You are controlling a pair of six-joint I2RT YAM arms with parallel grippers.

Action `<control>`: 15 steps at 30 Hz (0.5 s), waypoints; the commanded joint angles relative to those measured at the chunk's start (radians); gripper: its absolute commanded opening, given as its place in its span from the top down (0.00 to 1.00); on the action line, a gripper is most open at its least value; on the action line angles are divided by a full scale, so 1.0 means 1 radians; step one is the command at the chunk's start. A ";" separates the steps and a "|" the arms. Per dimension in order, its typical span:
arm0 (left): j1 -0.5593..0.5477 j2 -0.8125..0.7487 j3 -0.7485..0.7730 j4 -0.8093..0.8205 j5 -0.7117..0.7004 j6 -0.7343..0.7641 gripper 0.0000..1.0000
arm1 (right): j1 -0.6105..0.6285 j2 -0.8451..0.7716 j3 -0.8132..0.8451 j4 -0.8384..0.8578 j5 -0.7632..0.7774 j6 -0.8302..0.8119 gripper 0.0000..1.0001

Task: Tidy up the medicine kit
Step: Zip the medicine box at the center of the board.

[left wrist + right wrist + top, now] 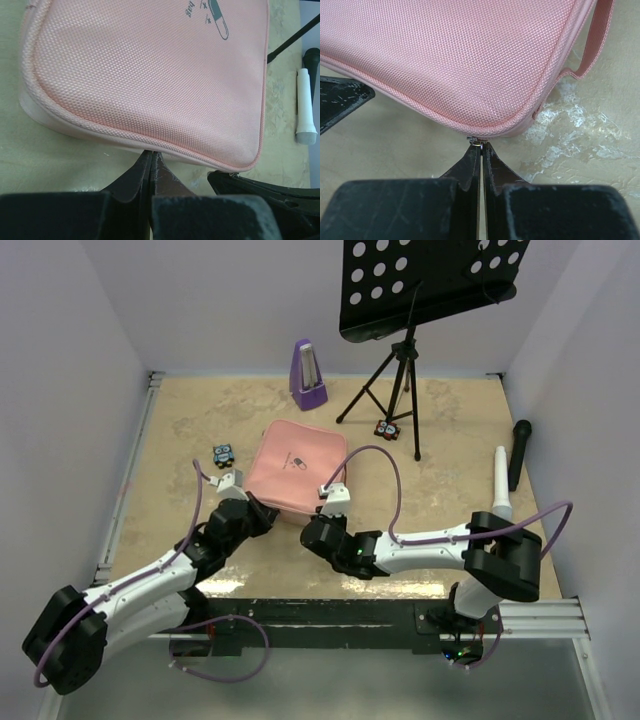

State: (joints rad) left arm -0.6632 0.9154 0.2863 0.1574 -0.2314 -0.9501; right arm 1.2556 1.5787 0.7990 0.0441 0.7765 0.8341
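A beige, mottled table (170, 420) between white walls bears the pink medicine kit (295, 475), lying flat with its lid down near the middle, a purple metronome (307, 375) well behind it. Both grippers meet the kit's near edge, close together. The left gripper (151, 156) has its fingers pressed together, tips against the seam, though whether they pinch anything cannot be told, while the right gripper (479, 146) is closed on a small metal zip pull (473, 139) there.

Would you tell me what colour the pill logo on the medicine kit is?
The pill logo is dark grey-teal; left wrist view.
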 commanded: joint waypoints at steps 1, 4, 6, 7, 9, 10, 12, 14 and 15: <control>0.019 -0.056 0.033 0.011 -0.062 0.007 1.00 | 0.002 -0.040 -0.020 -0.059 0.043 0.022 1.00; 0.019 -0.124 0.001 0.031 -0.059 0.004 1.00 | 0.004 -0.037 -0.014 -0.056 0.041 0.019 1.00; 0.017 -0.165 -0.019 0.034 -0.065 0.011 0.86 | 0.002 -0.034 -0.012 -0.055 0.040 0.017 1.00; 0.019 -0.183 -0.025 0.025 -0.071 0.014 0.84 | 0.002 -0.034 -0.012 -0.053 0.040 0.016 1.00; 0.019 -0.213 -0.027 -0.002 -0.094 0.019 0.80 | 0.002 -0.036 -0.012 -0.052 0.037 0.014 1.00; 0.019 -0.226 -0.027 -0.018 -0.108 0.019 0.77 | 0.002 -0.037 -0.014 -0.053 0.035 0.014 1.00; 0.019 -0.248 -0.026 -0.045 -0.138 0.017 0.71 | 0.002 -0.040 -0.015 -0.053 0.030 0.013 1.00; 0.027 -0.251 -0.018 -0.064 -0.143 0.025 0.67 | 0.002 -0.042 -0.017 -0.053 0.030 0.013 1.00; 0.030 -0.250 -0.010 -0.080 -0.140 0.025 0.65 | 0.002 -0.046 -0.018 -0.053 0.032 0.013 1.00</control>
State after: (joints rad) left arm -0.6476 0.6731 0.2680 0.1181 -0.3233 -0.9466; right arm 1.2556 1.5684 0.7929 0.0208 0.7792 0.8368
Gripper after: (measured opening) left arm 0.320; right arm 0.014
